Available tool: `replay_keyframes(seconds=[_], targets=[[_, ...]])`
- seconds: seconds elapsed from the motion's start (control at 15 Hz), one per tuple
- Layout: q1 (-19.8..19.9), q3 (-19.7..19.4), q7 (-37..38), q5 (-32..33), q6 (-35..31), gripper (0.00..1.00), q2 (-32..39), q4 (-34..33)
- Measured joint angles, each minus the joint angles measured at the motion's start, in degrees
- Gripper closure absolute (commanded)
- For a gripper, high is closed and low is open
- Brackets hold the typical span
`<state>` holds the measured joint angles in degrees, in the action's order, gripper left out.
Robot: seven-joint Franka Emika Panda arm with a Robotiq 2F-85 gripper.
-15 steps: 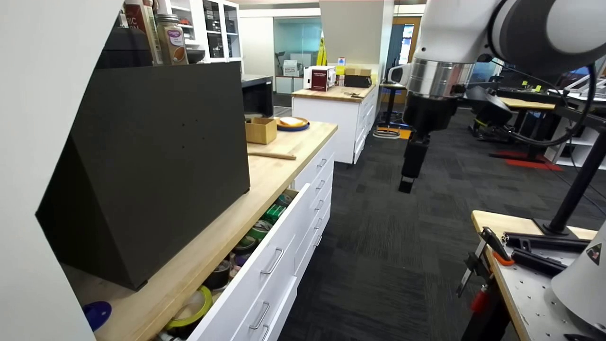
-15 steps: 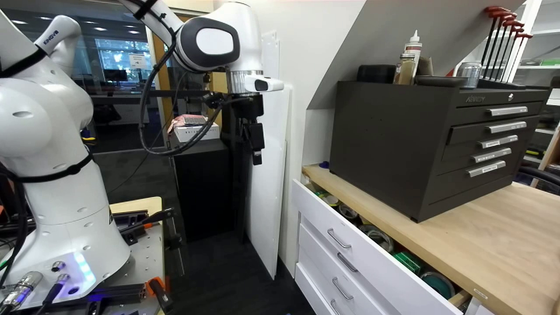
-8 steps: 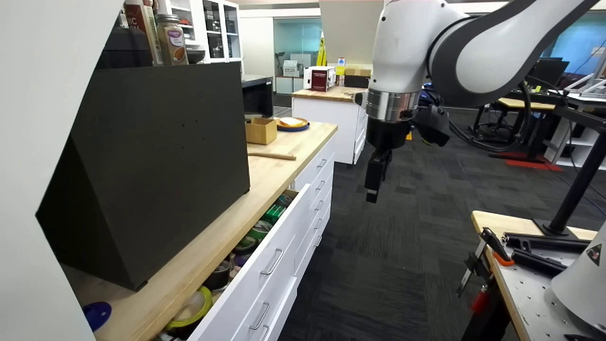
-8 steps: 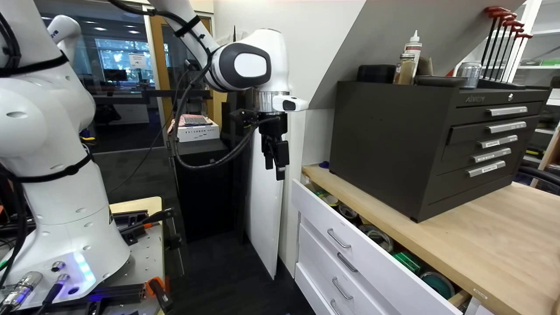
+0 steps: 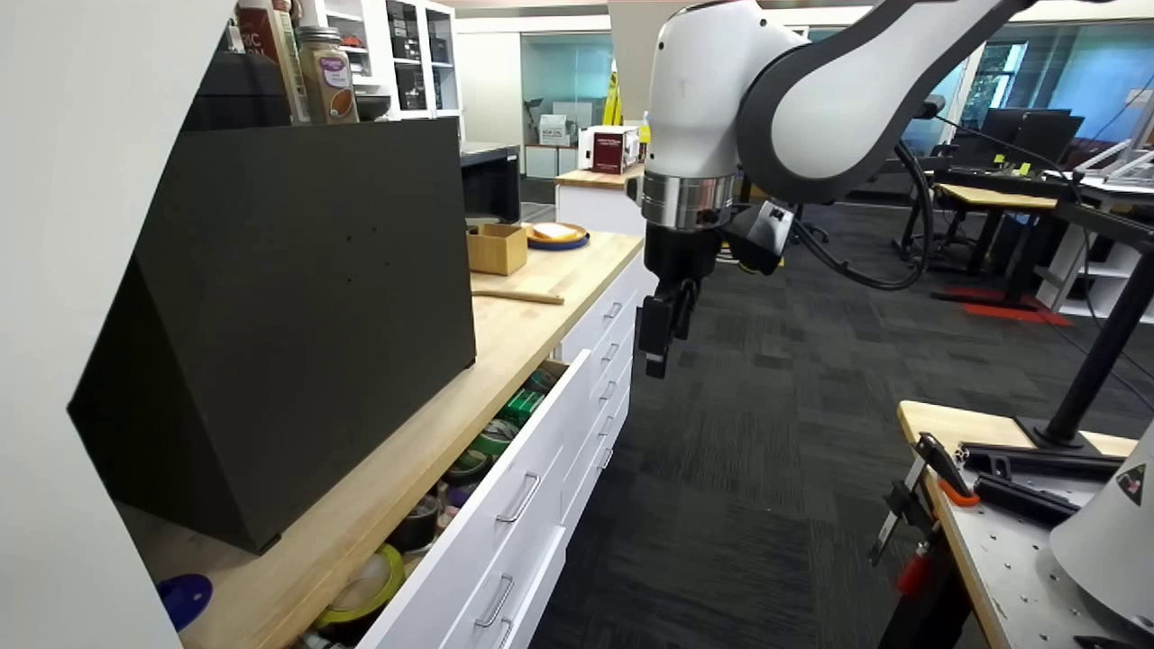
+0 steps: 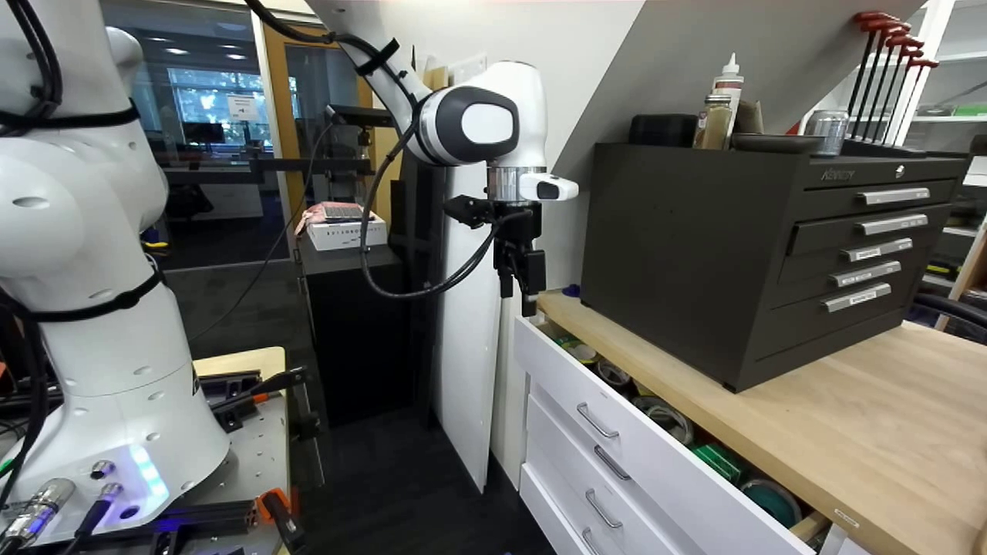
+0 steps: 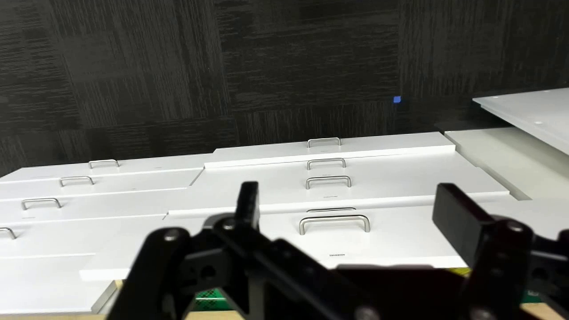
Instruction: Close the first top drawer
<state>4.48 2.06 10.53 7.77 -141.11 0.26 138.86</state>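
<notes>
Your gripper [image 7: 346, 195] hangs near the first top drawer [image 6: 655, 462], apart from it, its jaws spread wide. In an exterior view, that drawer runs to the near right, pulled out from under the worktop [image 6: 833, 416], green items [image 6: 719, 462] showing inside.

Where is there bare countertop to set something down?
Bare wood shows on the countertop between the Kennedy tool chest and the wooden stick, and in a strip between chest and open top drawer. Crowded: beyond the stick, a wooden box and stacked plates; in the drawer, tape rolls and a green box.
</notes>
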Motion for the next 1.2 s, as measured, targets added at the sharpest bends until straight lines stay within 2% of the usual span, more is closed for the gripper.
replay_keyframes(seconds=[0.67, 1.2], targets=[[-0.1, -0.1, -1.0, 0.0, -0.2, 0.0, 0.9, -0.1], [-0.5, -0.2, -10.9, -0.1, -4.8, 0.0, 8.9, -2.4]])
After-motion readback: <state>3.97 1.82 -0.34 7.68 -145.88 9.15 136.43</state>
